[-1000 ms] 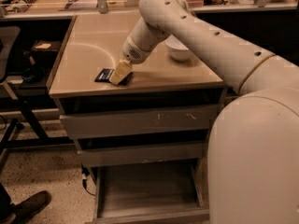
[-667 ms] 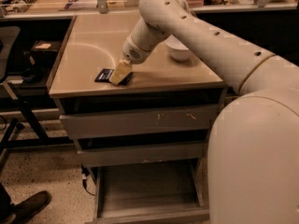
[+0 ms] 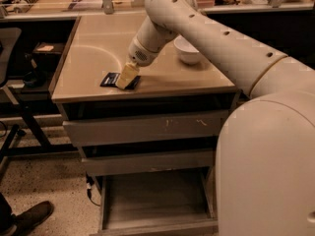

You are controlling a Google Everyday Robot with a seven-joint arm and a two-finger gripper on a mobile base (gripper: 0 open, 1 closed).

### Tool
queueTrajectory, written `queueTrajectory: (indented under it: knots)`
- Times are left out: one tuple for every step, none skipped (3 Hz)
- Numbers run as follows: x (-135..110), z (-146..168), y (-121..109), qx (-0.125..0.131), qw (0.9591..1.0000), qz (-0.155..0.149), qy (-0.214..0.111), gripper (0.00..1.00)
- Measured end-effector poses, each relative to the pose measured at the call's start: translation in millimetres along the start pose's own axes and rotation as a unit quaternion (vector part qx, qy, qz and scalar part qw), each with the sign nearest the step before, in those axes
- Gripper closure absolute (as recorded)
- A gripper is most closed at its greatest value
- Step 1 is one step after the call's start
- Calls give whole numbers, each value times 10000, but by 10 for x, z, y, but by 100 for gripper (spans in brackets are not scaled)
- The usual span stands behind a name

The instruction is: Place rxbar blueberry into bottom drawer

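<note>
The rxbar blueberry (image 3: pixel 110 78), a small flat dark navy bar, lies near the front left edge of the cabinet top. My gripper (image 3: pixel 126 77) reaches down from the arm and rests on the bar's right part, covering it. The bottom drawer (image 3: pixel 155 200) is pulled open below, with a plain grey inside and nothing in it. The two shallower drawers above it are shut.
A white bowl (image 3: pixel 188 49) stands on the cabinet top (image 3: pixel 93 53) behind the arm. A black chair (image 3: pixel 15 77) stands at the left. A shoe (image 3: pixel 29 215) shows on the floor at lower left. My own body fills the right.
</note>
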State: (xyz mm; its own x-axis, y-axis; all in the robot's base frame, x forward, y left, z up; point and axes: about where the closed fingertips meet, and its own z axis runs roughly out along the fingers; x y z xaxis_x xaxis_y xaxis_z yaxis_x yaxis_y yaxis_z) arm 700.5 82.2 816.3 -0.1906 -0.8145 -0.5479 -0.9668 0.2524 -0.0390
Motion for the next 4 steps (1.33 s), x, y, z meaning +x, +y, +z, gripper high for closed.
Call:
queueTrajectory:
  knots:
    - [103,-85,172,75,9999,140,-48,100]
    - [250,-416,536,371,9976,498,-290,100]
    - [446,-512,934,433,9962,671,-350,100]
    - [550,-450,1011,384,9965,693,-259,100]
